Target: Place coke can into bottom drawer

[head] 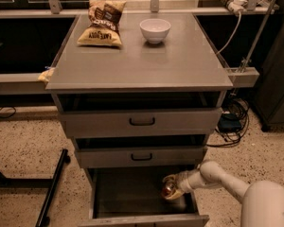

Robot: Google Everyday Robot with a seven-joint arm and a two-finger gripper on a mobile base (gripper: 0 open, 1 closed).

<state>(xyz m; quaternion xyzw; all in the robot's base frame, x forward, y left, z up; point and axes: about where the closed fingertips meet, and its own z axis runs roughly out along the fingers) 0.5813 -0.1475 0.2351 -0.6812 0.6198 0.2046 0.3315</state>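
Observation:
The bottom drawer of the grey cabinet is pulled open, showing its grey floor and walls. My white arm reaches in from the lower right. My gripper is inside the drawer at its right side, holding the coke can, a small red-orange can, close to the drawer floor near the right wall. The fingers wrap the can.
A chip bag and a white bowl sit on the cabinet top. Two upper drawers with black handles overhang the open drawer. A black stand leg lies on the floor at left; cables lie at right.

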